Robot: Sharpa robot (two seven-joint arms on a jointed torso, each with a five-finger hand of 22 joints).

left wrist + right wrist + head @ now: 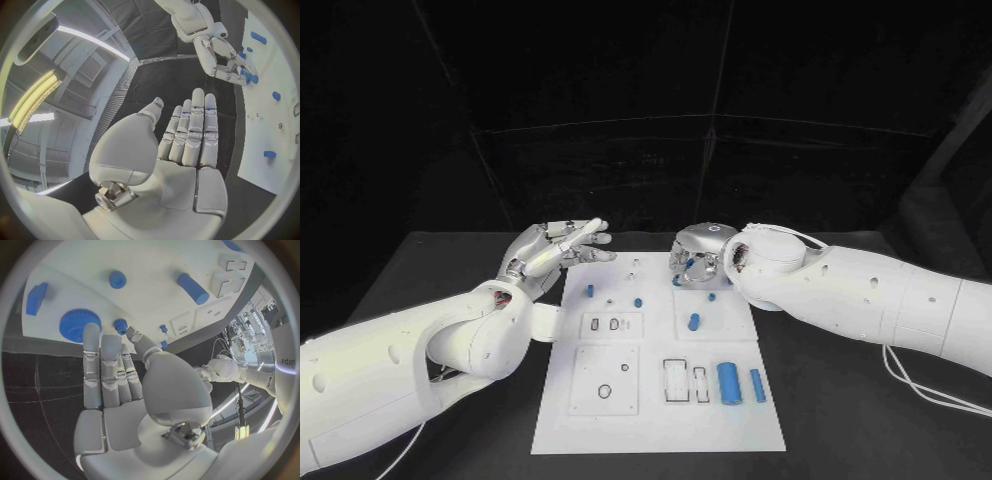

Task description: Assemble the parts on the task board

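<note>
Two long blue parts (728, 380) lie nearest on the task board (661, 425), with smaller ones farther up. That far right hand (697, 255) hangs over a big blue gear (80, 325); I cannot tell if it holds anything, and it might bump things. Left hand (560, 247) floats beside the board, released, fingers straight.

— What's the surface there?

— A black table (459, 290), dark and matte, running out past both sides of the plate.

— And what sits straight on it?

— The white task board (661, 425), lying flat in the middle, long way running away from the robot. Over at the near right corner a thin white cable (927, 385) trails across the black top.
</note>
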